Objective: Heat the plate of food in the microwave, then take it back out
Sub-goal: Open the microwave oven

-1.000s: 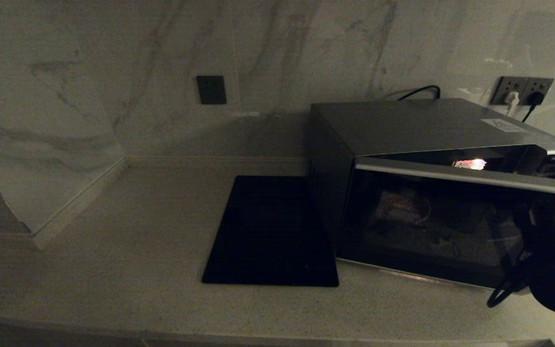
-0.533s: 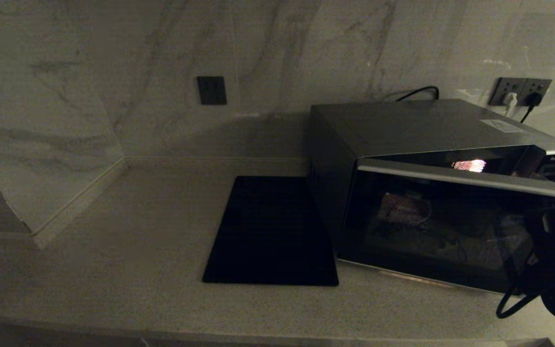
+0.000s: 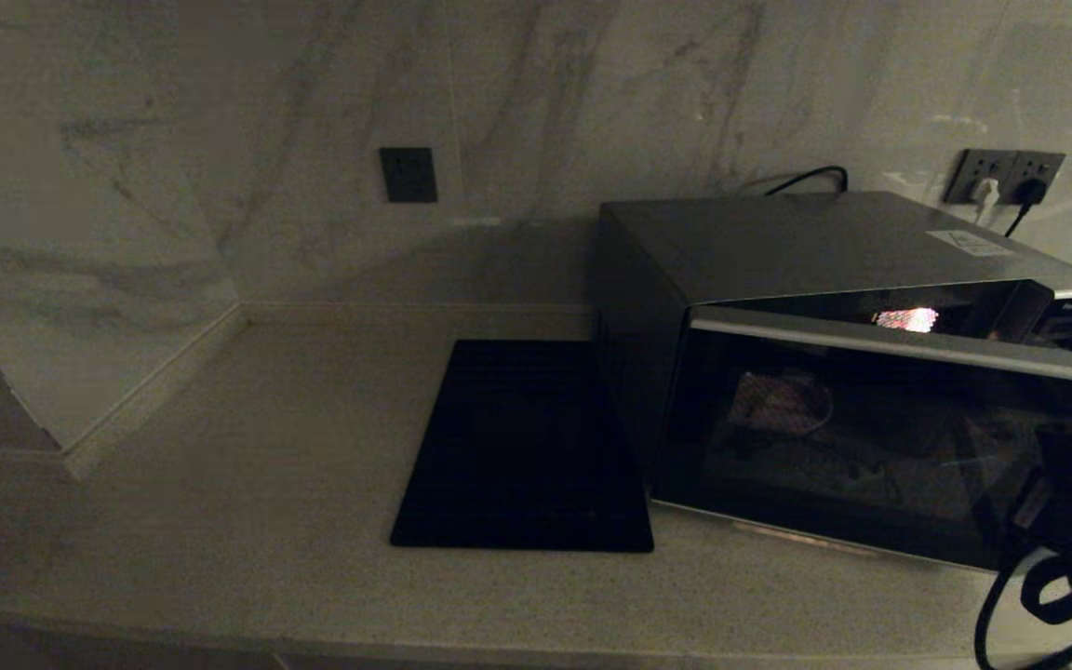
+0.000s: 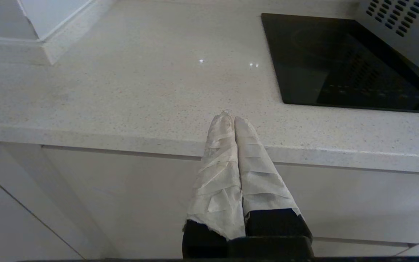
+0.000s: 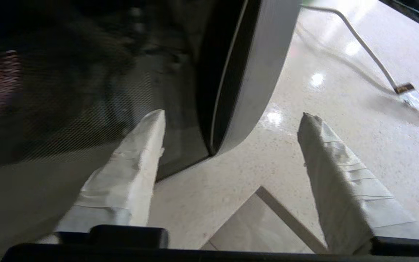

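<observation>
In the head view, one microwave [image 3: 834, 372] stands on the counter [image 3: 247, 521] with one black mat [image 3: 522, 447] just beside it on its left, its door ajar, probably to admit or release the plate of food, which I cannot make out. The left wrist view shows the left gripper [image 4: 230, 122] pressed together, idle at the counter edge near the mat. The right wrist view shows the right gripper [image 5: 231, 120] spread apart, empty, straddling the door's [image 5: 253, 72] free edge, likely to swing it.

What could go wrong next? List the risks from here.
1. The microwave door stands only partly open, and the right end effector is open beside its free edge, holding nothing. The door may drift back.
2. A white cable lies on the counter near that end effector and could snag.
3. The plate cannot be made out through the dark glass, so reaching in is a guess.
</observation>
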